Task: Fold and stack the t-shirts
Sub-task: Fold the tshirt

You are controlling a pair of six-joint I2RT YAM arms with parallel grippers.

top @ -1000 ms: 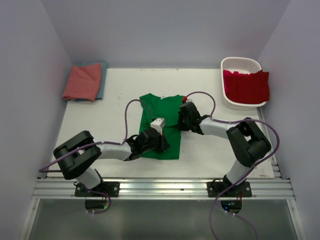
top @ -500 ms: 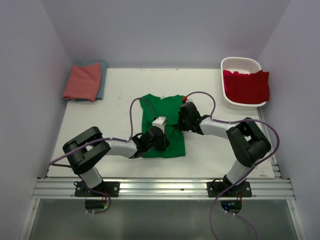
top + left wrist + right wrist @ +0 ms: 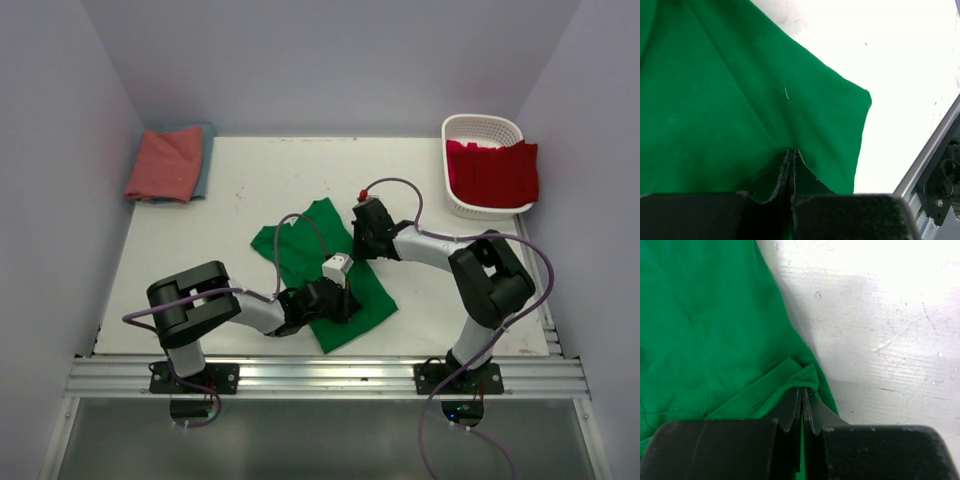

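The bright green t-shirt [image 3: 312, 262] lies folded and skewed on the white table's middle. My left gripper [image 3: 345, 298] is shut on its near half; in the left wrist view the jaws pinch green cloth [image 3: 740, 100]. My right gripper [image 3: 357, 246] is shut on the shirt's right edge; the right wrist view shows a hemmed fold [image 3: 715, 330] pinched between the jaws. A salmon-pink shirt [image 3: 165, 162] lies folded on a teal-blue shirt [image 3: 206, 160] at the back left. A red shirt [image 3: 492, 172] hangs over the basket.
The white lattice basket [image 3: 480, 128] stands at the back right corner. Purple-grey walls close in the table on three sides. A metal rail [image 3: 320, 375] runs along the near edge, also seen in the left wrist view [image 3: 940, 175].
The left gripper has dragged the shirt's near edge to the right and nearer; the shirt has swung from straight to diagonal. The right gripper has shifted slightly back, still holding.
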